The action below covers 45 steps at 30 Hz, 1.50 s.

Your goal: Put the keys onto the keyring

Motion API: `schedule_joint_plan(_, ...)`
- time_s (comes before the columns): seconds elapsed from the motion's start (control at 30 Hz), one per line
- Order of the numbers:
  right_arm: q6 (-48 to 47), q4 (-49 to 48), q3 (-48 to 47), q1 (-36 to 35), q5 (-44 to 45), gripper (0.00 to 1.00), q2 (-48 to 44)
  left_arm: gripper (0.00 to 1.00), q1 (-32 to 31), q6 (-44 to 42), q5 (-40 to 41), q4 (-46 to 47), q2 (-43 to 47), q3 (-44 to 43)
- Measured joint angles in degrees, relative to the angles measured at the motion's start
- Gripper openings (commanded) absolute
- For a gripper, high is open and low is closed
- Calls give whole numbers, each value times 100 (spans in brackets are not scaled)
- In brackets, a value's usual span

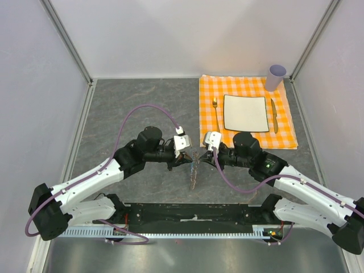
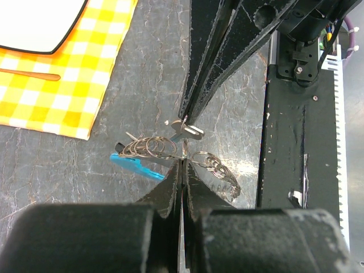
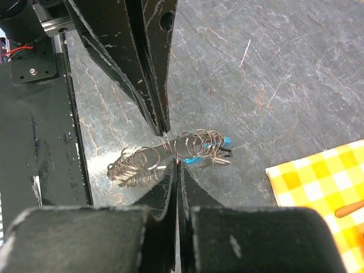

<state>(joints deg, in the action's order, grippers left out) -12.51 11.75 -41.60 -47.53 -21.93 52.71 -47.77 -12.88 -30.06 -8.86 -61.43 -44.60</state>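
Observation:
The keyring (image 1: 194,170) is a long chain of metal rings held up above the grey table between both grippers. In the left wrist view its rings (image 2: 153,147) carry a bright-blue tag (image 2: 136,166) and a small black fob (image 2: 120,147). My left gripper (image 2: 183,162) is shut on one ring of the chain. My right gripper (image 2: 188,126) comes in from the opposite side and is shut on a small grey key (image 2: 192,132), held right at the rings. In the right wrist view the chain (image 3: 133,166) runs across, and my right gripper (image 3: 177,163) and left gripper (image 3: 165,133) nearly touch.
An orange checked cloth (image 1: 284,133) at the back right holds a white plate (image 1: 245,112), a fork (image 1: 216,111) and a knife (image 1: 274,115). A lilac cup (image 1: 276,77) stands on its back right corner. The black base rail (image 1: 193,213) runs along the near edge.

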Motion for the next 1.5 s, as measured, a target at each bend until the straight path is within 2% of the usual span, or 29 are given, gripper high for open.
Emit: schedule_joint_plan(1.5, -81, 37, 0, 2, -262, 0, 151, 2, 2, 2, -50, 9, 17, 15)
